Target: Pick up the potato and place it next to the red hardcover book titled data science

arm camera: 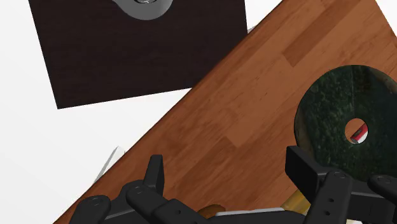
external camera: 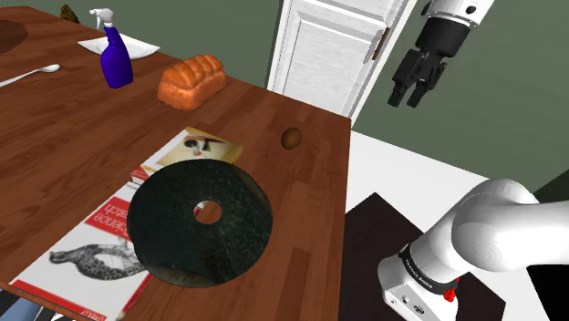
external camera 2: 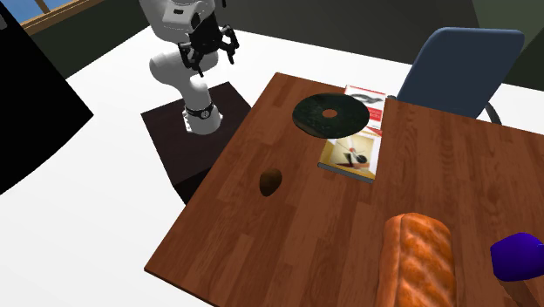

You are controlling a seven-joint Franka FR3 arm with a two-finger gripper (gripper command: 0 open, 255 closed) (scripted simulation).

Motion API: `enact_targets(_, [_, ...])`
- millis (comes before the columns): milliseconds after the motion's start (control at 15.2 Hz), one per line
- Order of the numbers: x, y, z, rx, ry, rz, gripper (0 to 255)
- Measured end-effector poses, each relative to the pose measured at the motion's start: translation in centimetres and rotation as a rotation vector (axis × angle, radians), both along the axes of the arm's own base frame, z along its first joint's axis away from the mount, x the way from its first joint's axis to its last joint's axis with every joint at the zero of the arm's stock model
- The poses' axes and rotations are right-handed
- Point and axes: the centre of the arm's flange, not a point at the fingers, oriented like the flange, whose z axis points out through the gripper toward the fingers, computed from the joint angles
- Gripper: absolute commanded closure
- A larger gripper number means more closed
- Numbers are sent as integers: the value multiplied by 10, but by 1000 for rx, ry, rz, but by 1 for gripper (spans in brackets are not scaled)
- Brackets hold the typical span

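Two fingers (arm camera: 154,173) are standing spread, empty. We are hovering our gripper (external camera: 407,98) at the potato's (external camera: 291,138) two o'clock, shoulder view

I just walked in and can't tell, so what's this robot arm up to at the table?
The white arm's black gripper hangs open and empty, raised high near the edge of the wooden table. The potato it is meant to move lies on the table near that edge, not yet grasped. The red-and-white book lies farther along, partly under a dark disc with a hole. The pickup has not begun.
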Motion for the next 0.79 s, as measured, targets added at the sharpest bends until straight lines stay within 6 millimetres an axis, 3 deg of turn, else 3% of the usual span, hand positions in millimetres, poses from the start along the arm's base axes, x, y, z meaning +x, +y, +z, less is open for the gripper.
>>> enact_targets(264, [22, 5, -15, 1, 16, -58, 0])
enact_targets(792, [109, 14, -78, 9, 73, -282, 0])
